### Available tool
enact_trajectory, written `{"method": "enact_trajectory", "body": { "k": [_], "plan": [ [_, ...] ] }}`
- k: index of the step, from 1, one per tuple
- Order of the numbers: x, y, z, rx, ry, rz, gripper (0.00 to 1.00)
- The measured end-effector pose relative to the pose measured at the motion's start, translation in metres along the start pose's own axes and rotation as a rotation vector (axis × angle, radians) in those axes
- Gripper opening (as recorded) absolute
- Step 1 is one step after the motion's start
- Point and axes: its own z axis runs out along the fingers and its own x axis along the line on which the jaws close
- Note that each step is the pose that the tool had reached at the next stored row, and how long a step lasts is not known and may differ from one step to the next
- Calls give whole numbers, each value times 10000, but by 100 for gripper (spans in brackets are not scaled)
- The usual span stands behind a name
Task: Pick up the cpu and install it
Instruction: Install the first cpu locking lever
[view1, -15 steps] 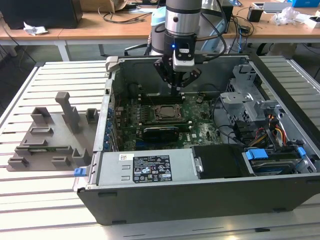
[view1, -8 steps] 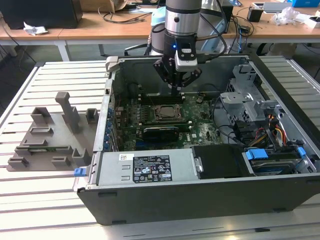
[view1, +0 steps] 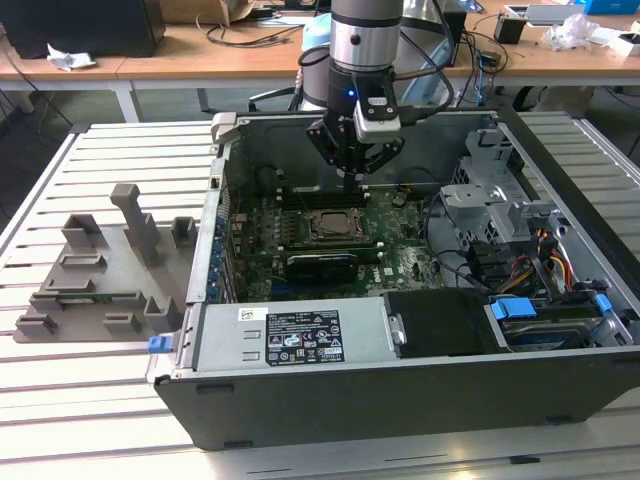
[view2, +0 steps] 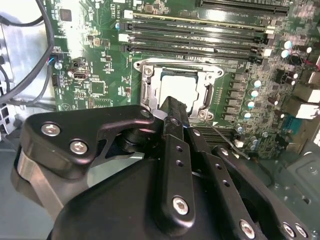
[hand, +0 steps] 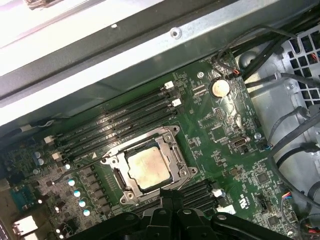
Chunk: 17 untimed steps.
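Above the seated cpu (hand: 148, 168), upright arm (view1: 365, 40), pincer (view1: 349, 182) closed together, empty.

Open computer case (view1: 400, 400) lies on the slatted table (view1: 100, 400); tray (view1: 90, 300) sits just beside it, on the exterior view's left. Motherboard (view1: 395, 250) lies in the case, cpu (view1: 330, 226) in the socket frame (hand: 114, 165) mid-board, memory slots (hand: 120, 125) alongside. Gripper (view1: 352, 180) hangs above the board, behind the socket, apart from the cpu.

My gripper (view2: 172, 106) is black with silver screws (view2: 180, 205) on its linkages (view2: 95, 131); my silver wrist (view1: 365, 40) glows blue, trailing black cables (view1: 428, 88).
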Motion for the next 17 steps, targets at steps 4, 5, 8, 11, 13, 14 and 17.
{"method": "enact_trajectory", "body": {
  "k": [4, 5, 8, 11, 13, 14, 17],
  "plan": [
    [0, 0, 0, -4, -20, -258, 11],
    [0, 0, 0, -5, -27, -343, 11],
    [0, 0, 0, -8, -40, -505, 11],
    [0, 0, 0, -11, -49, -629, 11],
    [0, 0, 0, -19, -54, -722, 11],
    [0, 0, -1, -33, -53, -778, 11],
    [0, 0, 0, -54, -58, -939, 11]
  ]
}}
